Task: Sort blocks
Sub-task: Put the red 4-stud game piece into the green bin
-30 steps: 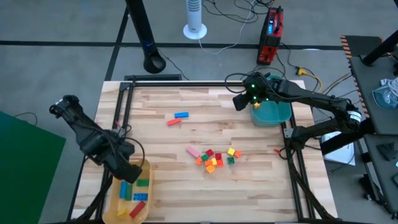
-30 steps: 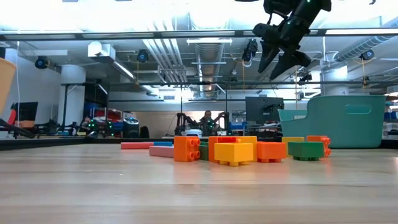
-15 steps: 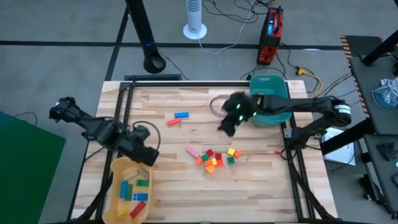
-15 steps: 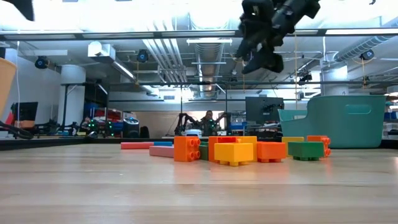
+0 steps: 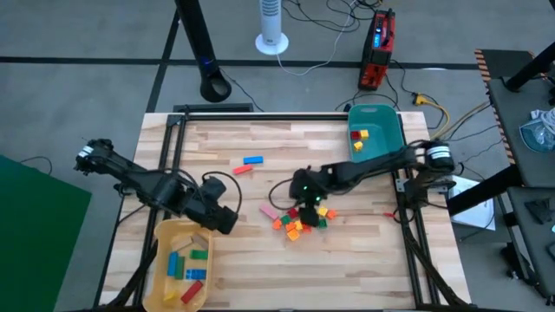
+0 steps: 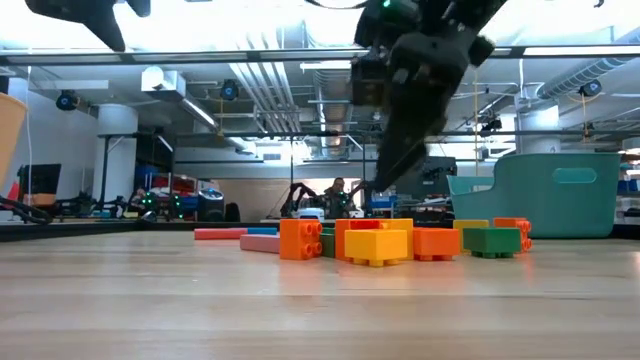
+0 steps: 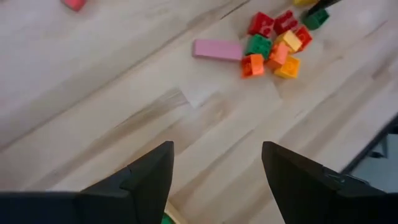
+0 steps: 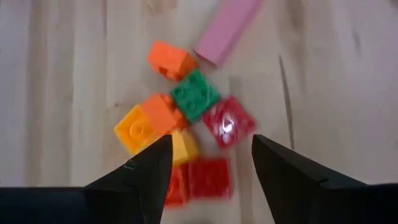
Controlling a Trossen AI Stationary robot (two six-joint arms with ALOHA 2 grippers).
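Note:
A cluster of small blocks (image 5: 300,221), red, orange, yellow and green, lies mid-table, with a pink bar (image 5: 270,211) at its left. In the low view the cluster (image 6: 400,240) rests flat on the wood. A blue bar (image 5: 252,160) and a red bar (image 5: 241,170) lie farther back. My right gripper (image 8: 211,143) hovers open just above the cluster (image 8: 180,134), fingers slanting down, nothing between them. My left gripper (image 7: 217,149) is open and empty, left of the cluster (image 7: 277,43) and beside the yellow tray (image 5: 165,234).
The yellow tray at the near left holds several blue, green, red, yellow and plain wood-coloured blocks (image 5: 186,269). A teal bin (image 5: 388,146) at the far right holds yellow and red blocks (image 5: 357,139). Bare wood lies near the front edge and at the far left.
My right gripper has swung from over the teal bin toward the table's left and near edge, coming down to just above the block cluster while rolling. My left gripper has moved from over the yellow tray toward the right, nearer the cluster, and has turned. The blocks have kept still.

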